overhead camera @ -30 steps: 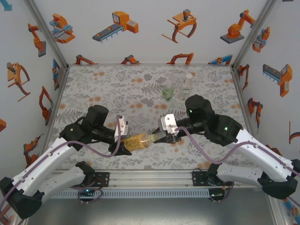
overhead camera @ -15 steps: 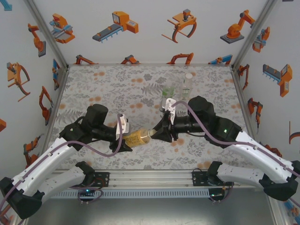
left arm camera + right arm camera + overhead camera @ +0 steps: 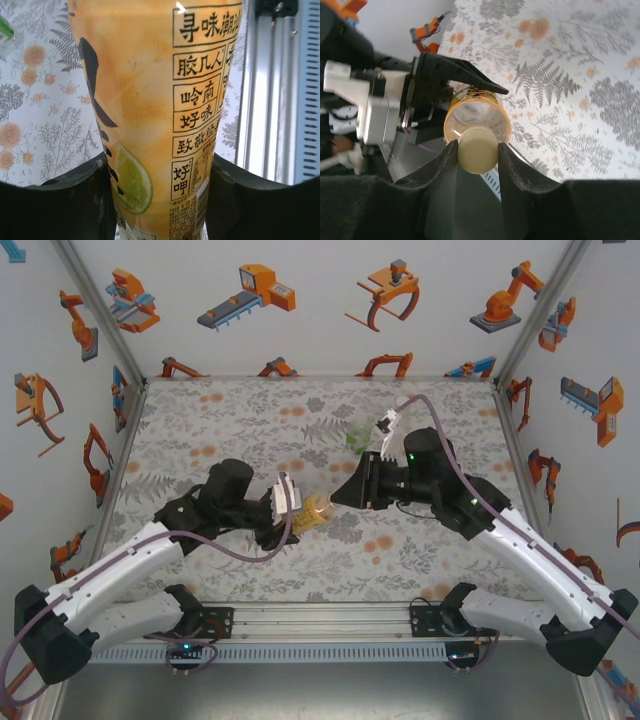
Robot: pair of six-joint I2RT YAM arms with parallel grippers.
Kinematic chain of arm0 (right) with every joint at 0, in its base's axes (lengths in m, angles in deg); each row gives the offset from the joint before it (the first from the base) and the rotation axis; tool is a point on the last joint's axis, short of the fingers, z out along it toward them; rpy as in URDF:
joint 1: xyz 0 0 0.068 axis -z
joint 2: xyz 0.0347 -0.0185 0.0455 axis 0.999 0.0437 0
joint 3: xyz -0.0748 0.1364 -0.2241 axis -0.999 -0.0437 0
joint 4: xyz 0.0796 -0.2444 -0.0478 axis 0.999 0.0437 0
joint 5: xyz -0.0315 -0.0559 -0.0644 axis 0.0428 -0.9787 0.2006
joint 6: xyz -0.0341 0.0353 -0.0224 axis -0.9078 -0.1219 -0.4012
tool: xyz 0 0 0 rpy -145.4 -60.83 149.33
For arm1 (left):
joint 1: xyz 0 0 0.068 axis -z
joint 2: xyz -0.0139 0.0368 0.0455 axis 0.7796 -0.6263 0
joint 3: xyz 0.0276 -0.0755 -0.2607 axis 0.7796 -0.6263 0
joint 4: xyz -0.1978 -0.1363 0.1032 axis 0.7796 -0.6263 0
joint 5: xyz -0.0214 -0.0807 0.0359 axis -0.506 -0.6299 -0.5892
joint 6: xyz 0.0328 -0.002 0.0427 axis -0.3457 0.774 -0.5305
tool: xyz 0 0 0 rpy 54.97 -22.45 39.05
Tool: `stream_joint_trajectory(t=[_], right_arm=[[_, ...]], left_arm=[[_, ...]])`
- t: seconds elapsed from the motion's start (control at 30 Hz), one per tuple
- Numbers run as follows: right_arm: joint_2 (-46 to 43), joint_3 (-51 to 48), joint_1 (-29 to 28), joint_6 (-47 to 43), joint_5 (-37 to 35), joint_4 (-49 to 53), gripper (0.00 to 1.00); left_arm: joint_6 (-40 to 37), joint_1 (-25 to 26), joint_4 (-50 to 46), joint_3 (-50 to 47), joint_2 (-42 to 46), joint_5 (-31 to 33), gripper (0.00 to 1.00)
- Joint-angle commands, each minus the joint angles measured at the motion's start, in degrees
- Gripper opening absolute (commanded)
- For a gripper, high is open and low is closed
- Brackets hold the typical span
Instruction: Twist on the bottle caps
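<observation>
The amber-yellow bottle [image 3: 318, 511] lies tilted above the mat, and my left gripper [image 3: 297, 521] is shut on its labelled body [image 3: 160, 115], one dark finger [image 3: 60, 200] on each side. The bottle's neck points toward my right gripper [image 3: 339, 495]. In the right wrist view that gripper [image 3: 477, 146] is shut on the yellowish cap [image 3: 478, 154], which sits against the mouth end of the bottle [image 3: 477, 112]. The short green-tinted bottle [image 3: 358, 438] stands on the mat behind the right wrist.
The patterned mat [image 3: 220, 430] spreads open at the left and back. An aluminium rail [image 3: 320, 618] runs along the near edge. Side walls with printed robot pictures close in the workspace. The right arm's cable [image 3: 440, 430] arcs over its wrist.
Both grippers have carried the bottle farther from the near edge and slightly right. The right wrist has turned about the cap, its white camera mount swinging from left of the wrist to the far side.
</observation>
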Motion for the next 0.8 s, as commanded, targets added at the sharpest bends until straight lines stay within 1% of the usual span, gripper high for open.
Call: stream_joint_trajectory(t=[0.0,0.07,0.13,0.27,0.43,0.53,0.6,0.67,0.77], right_arm=[[0.4,-3.3,1.3,9.9,-1.3,3.6,0.0],[-0.4,-5.1,1.8,10.8,-3.0,3.3,0.0],[-0.8,-5.9,2.3,11.1,-3.0,3.0,0.03],[-1.9,-6.8,2.5,11.1,-3.3,3.0,0.1],[-5.1,-7.8,2.6,10.0,-4.8,3.0,0.26],[-7.1,-8.3,2.7,5.8,-4.8,1.9,0.4],[-8.1,-8.1,2.8,3.1,-5.1,2.3,0.51],[-8.8,-7.5,2.8,1.5,-5.7,3.2,0.59],[-9.4,-5.9,2.8,-1.1,-5.6,4.1,0.64]], left_arm=[[0.0,4.0,12.8,1.4,-2.5,3.9,0.0],[-0.1,5.6,14.1,1.9,-4.4,6.9,0.0],[-0.6,7.1,14.6,2.9,-6.4,9.0,0.0],[-0.8,8.7,17.5,3.3,-9.9,9.4,0.0],[-0.7,9.9,20.2,2.8,-11.6,8.5,0.0],[-0.5,10.2,20.8,2.3,-11.4,8.7,0.0],[-0.7,10.3,20.6,1.9,-11.3,9.0,0.0],[-0.7,10.4,20.1,1.7,-11.1,9.2,0.0],[-0.7,10.5,19.9,1.1,-10.5,9.2,0.0]])
